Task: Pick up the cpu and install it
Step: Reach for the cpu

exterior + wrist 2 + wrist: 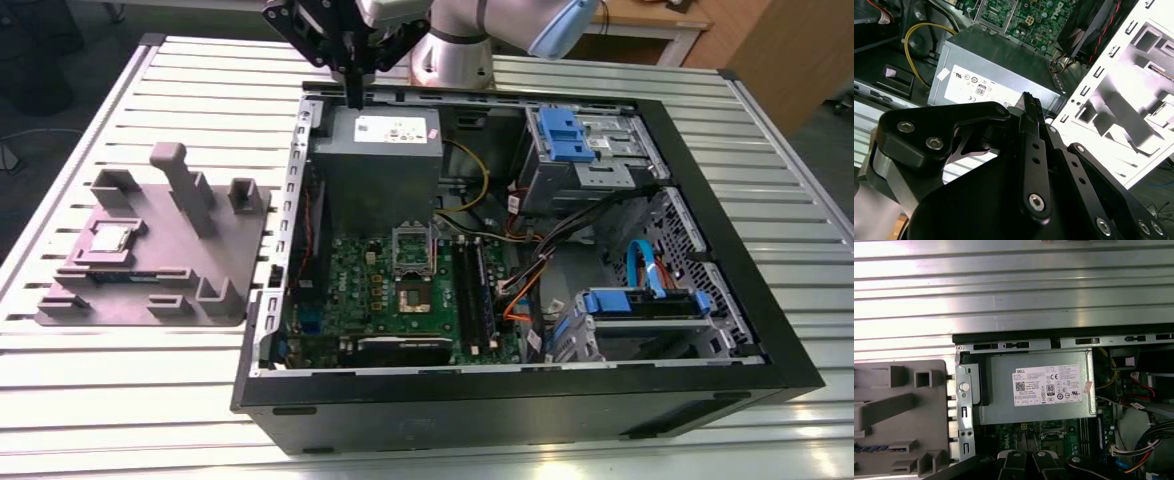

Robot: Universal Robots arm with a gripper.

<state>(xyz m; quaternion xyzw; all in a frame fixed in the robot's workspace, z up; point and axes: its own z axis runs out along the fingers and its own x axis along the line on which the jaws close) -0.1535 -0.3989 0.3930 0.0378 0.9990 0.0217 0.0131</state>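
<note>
The cpu (pixel 110 238), a small square chip with a shiny metal top, lies in a recess of the grey fixture (pixel 200 250) on the exterior view's left. My gripper (pixel 355 97) hangs over the back rim of the open computer case (pixel 534 390), above the grey power supply box (pixel 378 160), far from the chip. In the second wrist view the gripper (pixel 1029 102) is shut, its black fingers (pixel 1035 145) pressed together with nothing between them. The bare processor socket (pixel 415 272) sits on the green motherboard in the middle of the case.
Inside the case are blue drive brackets (pixel 567 135), a blue drive caddy (pixel 643 303) and orange, blue and yellow cables. The fixture (pixel 899 410) has upright posts (pixel 180 175). The power supply's white label (pixel 1049 385) faces up. The slatted metal table (pixel 134 400) surrounds everything.
</note>
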